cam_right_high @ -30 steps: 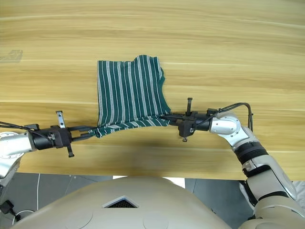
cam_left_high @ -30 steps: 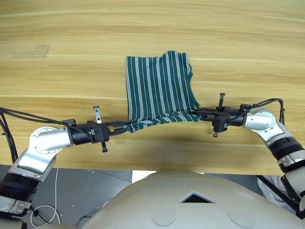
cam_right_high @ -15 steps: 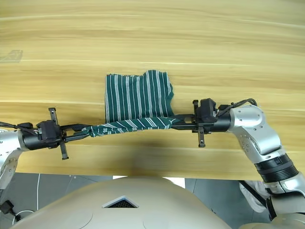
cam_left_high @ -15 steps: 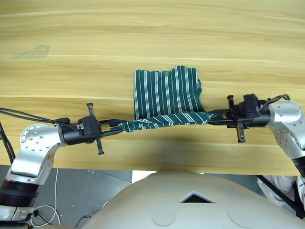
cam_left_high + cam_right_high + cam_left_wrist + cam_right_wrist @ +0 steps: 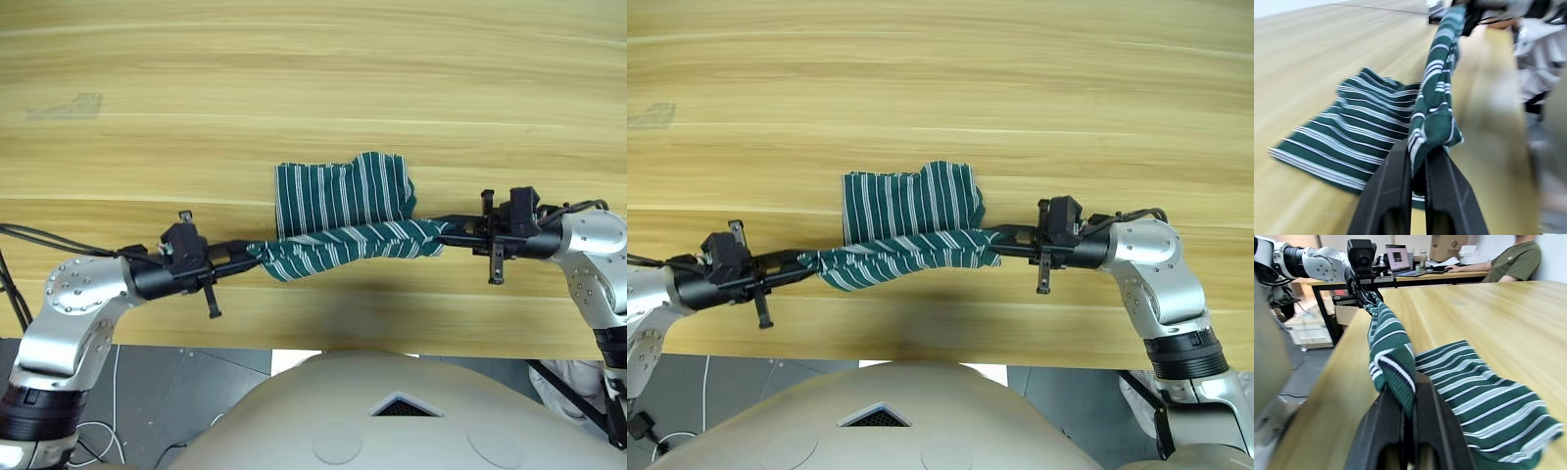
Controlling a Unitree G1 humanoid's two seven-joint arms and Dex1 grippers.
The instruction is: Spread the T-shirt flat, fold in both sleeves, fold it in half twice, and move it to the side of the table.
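The T-shirt (image 5: 343,194), dark green with white stripes, is located on the wooden table (image 5: 294,78), near the table's front edge and roughly midway between the two arms. Its far portion lies on the table surface with some wrinkling. Its near edge is raised off the surface and gathered into a bunched band stretched between the two claws. The left claw (image 5: 255,255) is clenched on the left end of this band, with the fabric pinched between its two black fingers (image 5: 1393,183). The right claw (image 5: 438,228) is clenched on the right end in the same manner, with the cloth draped over its fingertips. Both claws are held just above the table, pointing toward each other. The band sags slightly toward the left claw.
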